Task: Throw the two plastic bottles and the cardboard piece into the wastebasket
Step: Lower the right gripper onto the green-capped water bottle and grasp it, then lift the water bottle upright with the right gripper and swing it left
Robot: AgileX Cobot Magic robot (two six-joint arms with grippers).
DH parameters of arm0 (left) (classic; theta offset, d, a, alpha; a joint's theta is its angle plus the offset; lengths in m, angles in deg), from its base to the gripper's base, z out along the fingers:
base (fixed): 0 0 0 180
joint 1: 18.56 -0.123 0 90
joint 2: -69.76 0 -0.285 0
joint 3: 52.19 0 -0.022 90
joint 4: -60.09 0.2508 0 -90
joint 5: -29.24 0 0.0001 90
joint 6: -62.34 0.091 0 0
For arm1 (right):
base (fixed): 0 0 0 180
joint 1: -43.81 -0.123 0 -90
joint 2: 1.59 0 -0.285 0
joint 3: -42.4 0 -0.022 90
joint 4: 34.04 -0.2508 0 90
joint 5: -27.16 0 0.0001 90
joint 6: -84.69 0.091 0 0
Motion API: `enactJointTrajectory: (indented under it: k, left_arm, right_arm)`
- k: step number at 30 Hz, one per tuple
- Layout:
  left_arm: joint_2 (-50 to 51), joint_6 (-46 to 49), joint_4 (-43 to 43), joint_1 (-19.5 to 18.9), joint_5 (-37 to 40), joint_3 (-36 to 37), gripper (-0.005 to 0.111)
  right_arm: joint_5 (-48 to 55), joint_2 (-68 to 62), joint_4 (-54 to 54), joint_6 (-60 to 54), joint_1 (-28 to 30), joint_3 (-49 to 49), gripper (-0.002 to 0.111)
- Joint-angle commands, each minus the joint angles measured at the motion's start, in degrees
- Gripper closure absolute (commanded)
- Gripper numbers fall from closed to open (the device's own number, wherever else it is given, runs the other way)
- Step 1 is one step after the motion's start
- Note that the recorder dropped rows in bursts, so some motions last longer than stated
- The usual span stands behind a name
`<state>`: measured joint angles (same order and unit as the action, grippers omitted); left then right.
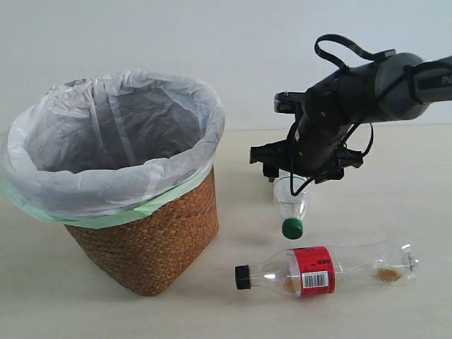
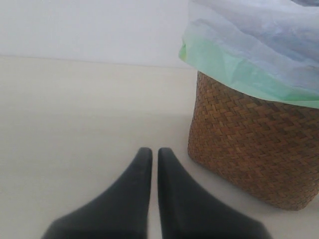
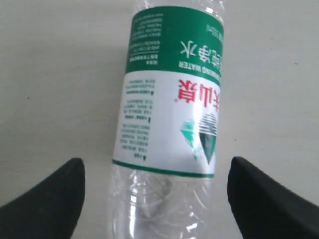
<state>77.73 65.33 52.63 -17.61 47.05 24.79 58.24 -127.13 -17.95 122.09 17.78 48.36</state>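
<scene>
**Red-label bottle nearest the lens; right gripper spread over the green-cap bottle.**

Right fingers wide apart, one on each side of the green-cap bottle, neither touching it; nothing held. The bottle lies on the table directly under the hand, and the red-label one just past its cap. Left gripper pressed closed and empty, with the wastebasket off to the right of its tips. Cardboard piece not seen in any view. Judgement: empty thin plastic, so very light, and smooth, round, apt to roll and dent. Best to close across the labelled mid-body with a gentle squeeze. Label: green band over white, red Chinese characters, white ones on the green, small print ending "WATER". Red label shows a barcode; no brand legible.
</scene>
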Motion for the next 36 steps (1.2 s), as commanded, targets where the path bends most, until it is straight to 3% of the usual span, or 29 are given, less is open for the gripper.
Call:
enactJointTrajectory:
  k: [1,14,16,25,36]
  left_arm:
    - [-0.19,-0.48,0.17,-0.04,-0.07,0.23,0.103]
    - [-0.19,-0.48,0.17,-0.04,-0.07,0.23,0.103]
    - [-0.19,-0.48,0.17,-0.04,-0.07,0.23,0.103]
    - [-0.19,-0.48,0.17,-0.04,-0.07,0.23,0.103]
    - [-0.19,-0.48,0.17,-0.04,-0.07,0.23,0.103]
  right_arm:
    - [-0.86,-2.55,-0.8,-0.53,0.32,3.48,0.038]
    - [-2.67,-11.73,-0.8,-0.26,0.32,7.66,0.039]
    - [-2.67,-12.13,-0.4,-0.52,0.32,7.66,0.048]
    - [-0.22,-10.69,-0.4,-2.18,0.32,7.66,0.108]
    - [9.06,2.02,2.14,-6.49,0.32,6.52,0.108]
